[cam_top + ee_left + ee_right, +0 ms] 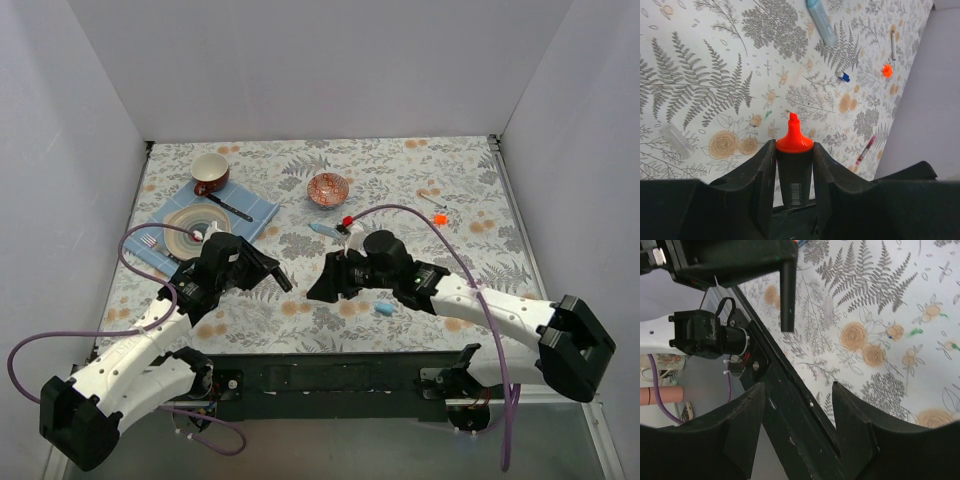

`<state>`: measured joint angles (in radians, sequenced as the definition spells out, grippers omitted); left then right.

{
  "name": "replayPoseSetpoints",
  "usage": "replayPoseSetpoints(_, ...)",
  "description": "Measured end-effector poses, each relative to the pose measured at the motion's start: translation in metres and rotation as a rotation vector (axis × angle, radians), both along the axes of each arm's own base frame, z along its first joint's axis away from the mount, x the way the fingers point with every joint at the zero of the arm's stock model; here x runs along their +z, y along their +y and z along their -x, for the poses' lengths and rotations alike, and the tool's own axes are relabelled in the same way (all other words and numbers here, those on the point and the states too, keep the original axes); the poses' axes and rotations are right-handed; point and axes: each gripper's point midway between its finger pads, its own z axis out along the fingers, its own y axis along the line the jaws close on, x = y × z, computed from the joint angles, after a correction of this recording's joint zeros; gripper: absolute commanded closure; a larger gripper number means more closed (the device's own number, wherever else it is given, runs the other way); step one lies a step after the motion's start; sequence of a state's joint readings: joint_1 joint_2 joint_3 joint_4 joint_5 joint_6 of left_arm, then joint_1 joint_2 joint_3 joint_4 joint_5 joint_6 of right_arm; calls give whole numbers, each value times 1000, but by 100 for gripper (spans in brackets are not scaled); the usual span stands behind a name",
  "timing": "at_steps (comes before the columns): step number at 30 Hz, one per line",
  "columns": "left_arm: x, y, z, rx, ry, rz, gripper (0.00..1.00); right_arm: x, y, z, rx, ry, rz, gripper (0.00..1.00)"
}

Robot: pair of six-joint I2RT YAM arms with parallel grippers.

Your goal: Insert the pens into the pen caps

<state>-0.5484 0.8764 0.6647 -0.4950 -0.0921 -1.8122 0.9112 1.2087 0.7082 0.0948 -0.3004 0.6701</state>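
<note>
My left gripper (278, 277) (793, 144) is shut on the stubby black marker (795, 172). Its orange tip points forward over the table. My right gripper (322, 288) (799, 387) is open and empty above the table's near edge, just right of the left gripper. The light blue pen (322, 230) (821, 21) lies mid-table. The orange cap (439, 217) (887, 70) lies to the right. The tiny dark blue cap (843, 76) and the magenta-red pen (865, 149) lie on the cloth. The light blue cap (384, 309) lies by the right forearm.
A red patterned bowl (328, 188) stands at the back middle; a mug (210, 172) and a plate (195, 222) with dark cutlery on a blue cloth stand at the back left. A thin pale stick (432, 200) lies near the orange cap. A pale clear piece (676, 139) lies on the cloth. Walls close three sides.
</note>
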Motion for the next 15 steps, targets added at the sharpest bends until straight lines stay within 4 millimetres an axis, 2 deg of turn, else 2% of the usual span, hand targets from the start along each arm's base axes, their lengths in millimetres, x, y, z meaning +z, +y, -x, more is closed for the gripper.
replayPoseSetpoints(7,15,-19,2,-106,-51,61,100,6,43,-12,39,-37,-6,44)
replayPoseSetpoints(11,17,-22,4,-126,-60,70,100,5,58,-14,52,-41,-2,55)
replayPoseSetpoints(15,17,-22,5,-132,-70,71,100,1,67,-13,63,-40,10,58)
